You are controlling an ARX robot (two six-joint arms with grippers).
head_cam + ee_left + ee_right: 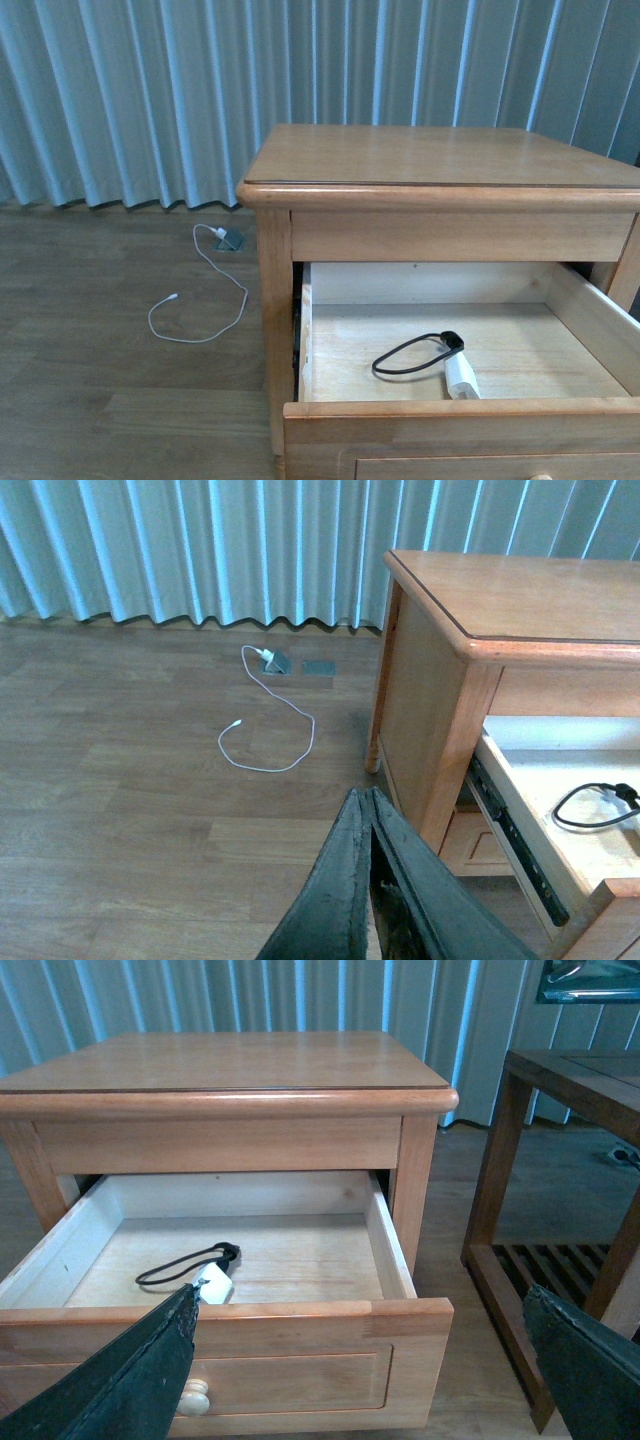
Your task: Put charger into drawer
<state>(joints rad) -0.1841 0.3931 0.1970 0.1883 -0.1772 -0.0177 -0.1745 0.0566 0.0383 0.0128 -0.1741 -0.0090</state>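
Note:
The drawer (450, 408) (300, 1312) of the light wooden nightstand stands pulled out, its pale inside showing. On its floor near the front lies the charger (460, 378) (213, 1283), a small white adapter with a black looped cable (405, 355) (590, 805). Neither arm shows in the front view. My left gripper (365, 798) is shut on nothing, hovering over the floor beside the nightstand's left side. Held wide open, my right gripper (360, 1305) is in front of the drawer's panel, its fingers (140, 1370) empty. The drawer's round pale knob (194, 1397) sits by the one finger.
A thin white cable (200, 300) (270, 730) with a white plug lies on the wooden floor by a floor socket, in front of the blue-grey curtain. A dark wooden table (560, 1090) with a slatted lower shelf stands right of the nightstand (440, 160).

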